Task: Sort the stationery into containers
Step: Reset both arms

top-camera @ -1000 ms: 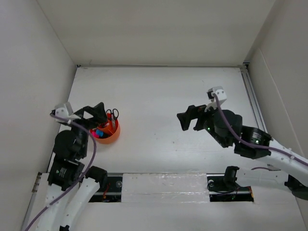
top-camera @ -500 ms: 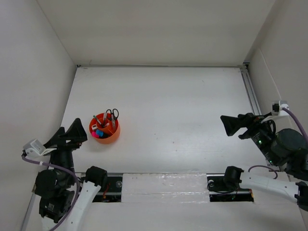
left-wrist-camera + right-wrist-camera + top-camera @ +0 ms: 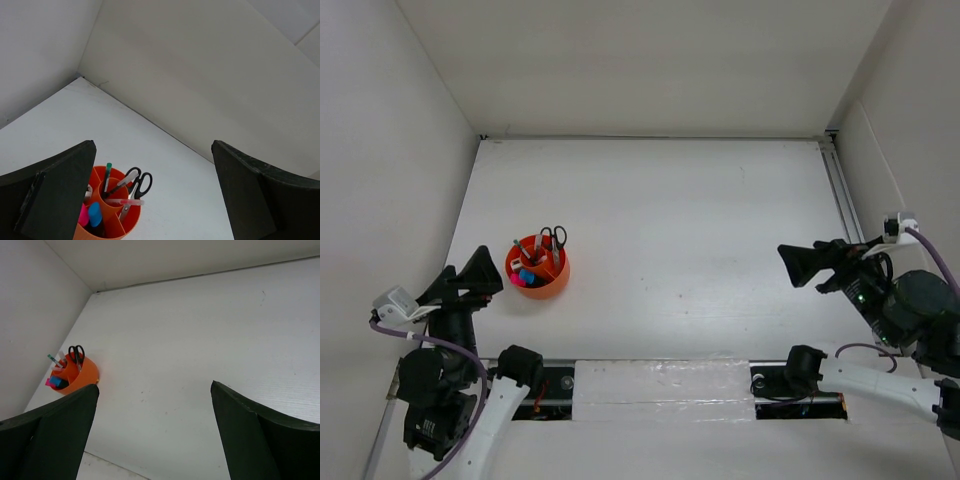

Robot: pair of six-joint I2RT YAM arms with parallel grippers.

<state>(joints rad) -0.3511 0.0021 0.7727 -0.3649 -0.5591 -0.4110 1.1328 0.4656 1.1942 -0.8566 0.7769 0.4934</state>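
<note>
The round orange cup (image 3: 538,269) stands at the table's left, with inner dividers. In it stand black-handled scissors (image 3: 134,186), a blue highlighter (image 3: 95,220), a pink highlighter (image 3: 83,216), a red pen (image 3: 120,202), a green-tipped pen (image 3: 107,175) and a dark pen with a white cap. The cup also shows far left in the right wrist view (image 3: 75,374). My left gripper (image 3: 472,276) is open and empty, drawn back just left of the cup. My right gripper (image 3: 800,263) is open and empty at the right side, far from the cup.
White walls close in the table on the left, back and right. A rail (image 3: 844,195) runs along the right edge. A taped strip (image 3: 660,385) lies at the near edge between the arm bases.
Both arms pulled back toward their bases from over the table one second ago; since half a second ago they have barely moved. The cup and its contents are unmoved.
</note>
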